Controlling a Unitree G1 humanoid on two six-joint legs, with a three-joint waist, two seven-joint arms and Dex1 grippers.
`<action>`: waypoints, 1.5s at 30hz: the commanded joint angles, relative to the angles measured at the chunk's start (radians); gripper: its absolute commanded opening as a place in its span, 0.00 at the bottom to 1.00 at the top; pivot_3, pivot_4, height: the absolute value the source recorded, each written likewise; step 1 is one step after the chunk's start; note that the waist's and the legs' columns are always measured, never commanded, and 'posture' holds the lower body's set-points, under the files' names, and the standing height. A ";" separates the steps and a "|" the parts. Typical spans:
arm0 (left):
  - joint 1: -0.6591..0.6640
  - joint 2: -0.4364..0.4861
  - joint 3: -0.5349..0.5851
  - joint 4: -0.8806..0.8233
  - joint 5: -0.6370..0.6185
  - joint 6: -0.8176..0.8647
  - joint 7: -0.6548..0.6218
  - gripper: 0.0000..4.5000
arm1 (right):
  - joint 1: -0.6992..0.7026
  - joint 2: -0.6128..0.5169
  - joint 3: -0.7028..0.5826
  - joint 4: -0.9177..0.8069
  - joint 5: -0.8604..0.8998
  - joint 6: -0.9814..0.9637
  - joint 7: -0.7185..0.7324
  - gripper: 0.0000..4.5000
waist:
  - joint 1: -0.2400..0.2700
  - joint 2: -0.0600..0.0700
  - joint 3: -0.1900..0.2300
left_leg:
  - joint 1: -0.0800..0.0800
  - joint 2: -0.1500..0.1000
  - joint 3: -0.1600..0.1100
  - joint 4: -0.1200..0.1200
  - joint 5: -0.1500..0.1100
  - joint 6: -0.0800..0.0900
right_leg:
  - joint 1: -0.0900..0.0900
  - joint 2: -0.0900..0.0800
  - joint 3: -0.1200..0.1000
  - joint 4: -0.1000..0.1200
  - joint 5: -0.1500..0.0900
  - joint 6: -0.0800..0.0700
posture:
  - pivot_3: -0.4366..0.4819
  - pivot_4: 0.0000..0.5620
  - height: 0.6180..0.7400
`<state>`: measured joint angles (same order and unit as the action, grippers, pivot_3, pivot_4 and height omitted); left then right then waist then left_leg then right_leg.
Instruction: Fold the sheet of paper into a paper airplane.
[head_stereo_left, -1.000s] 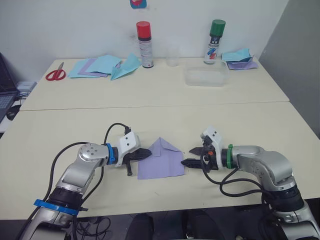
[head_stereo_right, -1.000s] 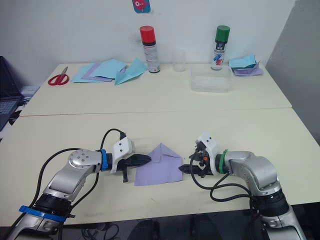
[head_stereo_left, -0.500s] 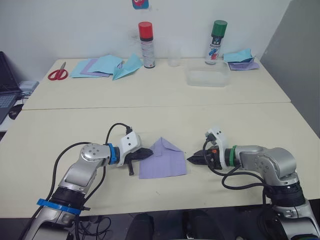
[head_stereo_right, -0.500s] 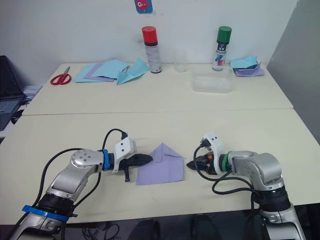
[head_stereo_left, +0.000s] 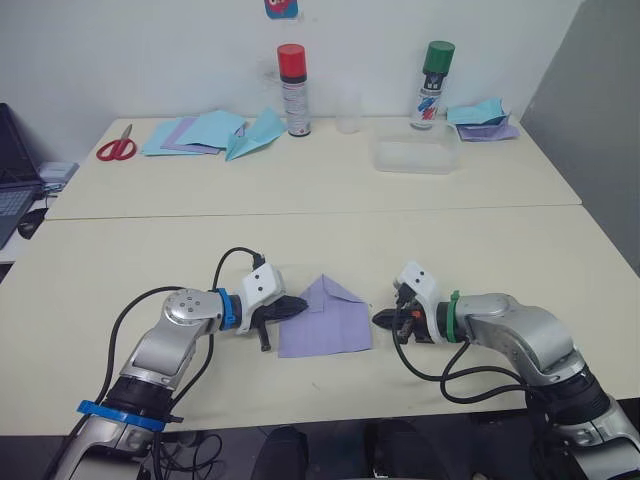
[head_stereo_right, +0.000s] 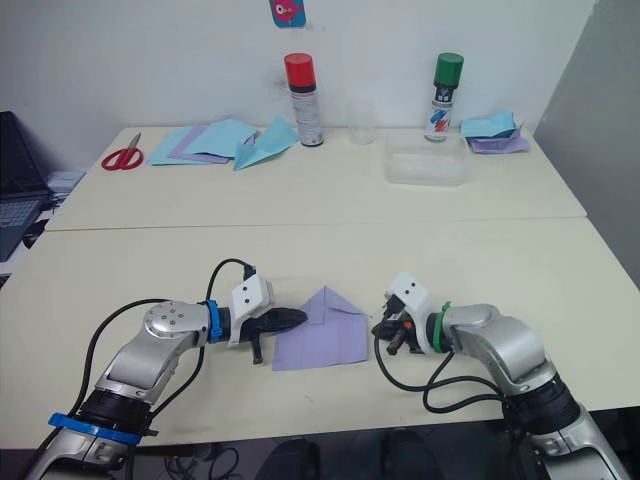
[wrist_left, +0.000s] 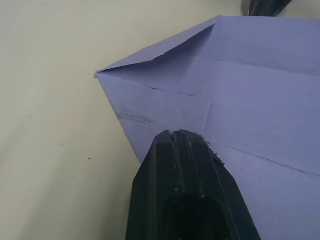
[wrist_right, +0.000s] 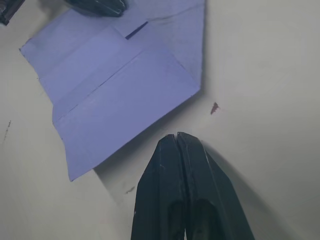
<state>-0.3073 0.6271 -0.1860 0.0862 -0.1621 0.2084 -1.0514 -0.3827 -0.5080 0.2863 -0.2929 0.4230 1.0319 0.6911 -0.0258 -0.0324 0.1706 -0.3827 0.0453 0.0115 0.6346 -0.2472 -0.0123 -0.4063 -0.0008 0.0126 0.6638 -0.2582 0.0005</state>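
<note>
Pressing the sheet of paper (head_stereo_left: 324, 320), closed left hand (head_stereo_left: 292, 306); closed right hand (head_stereo_left: 382, 319) just beside it.

Two cream-topped desks, a near desk (head_stereo_left: 120, 270) and a far desk (head_stereo_left: 330, 180), stand pushed together edge to edge under even light, backed by a plain white wall (head_stereo_left: 150, 50), with a grey partition (head_stereo_left: 600, 110) rising at the right side.
</note>
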 joint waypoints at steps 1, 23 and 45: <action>0.026 -0.011 -0.036 0.005 0.024 0.018 0.001 0.00 | -0.008 0.074 -0.070 0.016 0.046 0.016 -0.036 0.00 | 0.000 0.000 0.000 | 0.000 0.000 0.000 0.000 0.000 0.000 | 0.000 0.000 0.000 0.000 0.000 0.000 | 0.48 0.27 1.00; -0.003 -0.019 -0.031 0.032 0.023 0.036 0.000 0.00 | -0.072 0.238 -0.173 0.019 0.125 0.093 -0.140 0.00 | 0.001 0.000 0.000 | 0.000 0.000 0.000 0.001 0.000 0.000 | 0.000 0.000 0.000 0.000 0.000 0.000 | 0.48 0.27 1.00; -0.049 -0.014 0.060 -0.035 -0.082 0.240 -0.003 0.00 | -0.093 0.274 -0.138 0.047 0.106 0.073 -0.172 0.00 | -0.008 0.000 0.000 | -0.001 0.001 0.000 0.001 0.000 0.000 | -0.001 0.001 0.001 0.000 0.000 0.000 | 0.48 0.27 1.00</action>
<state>-0.3688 0.5983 -0.1647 0.0775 -0.2151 0.4162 -1.0555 -0.4591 -0.2335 0.1450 -0.2317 0.5281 1.1221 0.5204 -0.0338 -0.0322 0.1706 -0.3838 0.0463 0.0112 0.6355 -0.2472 -0.0123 -0.4076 0.0007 0.0133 0.6644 -0.2579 0.0008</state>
